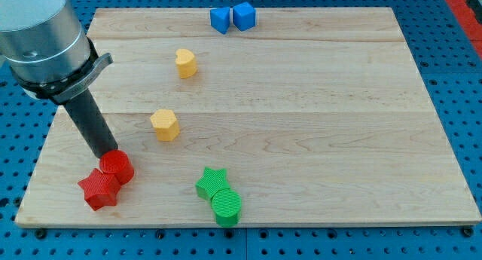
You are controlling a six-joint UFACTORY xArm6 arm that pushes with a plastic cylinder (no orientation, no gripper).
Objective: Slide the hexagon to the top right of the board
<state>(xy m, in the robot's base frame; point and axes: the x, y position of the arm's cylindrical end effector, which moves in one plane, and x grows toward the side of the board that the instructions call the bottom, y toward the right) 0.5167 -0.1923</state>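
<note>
The yellow hexagon (164,125) lies left of the board's middle. My tip (108,154) is at the view's lower left, touching the top-left edge of a red cylinder (117,167), to the lower left of the hexagon and apart from it. A red star (99,189) touches the cylinder on its lower left. The wooden board (316,117) carries all the blocks.
A yellow heart (185,62) lies above the hexagon. Two blue blocks (221,19) (244,16) sit side by side at the top edge. A green star (212,182) and a green cylinder (226,206) touch at the bottom middle.
</note>
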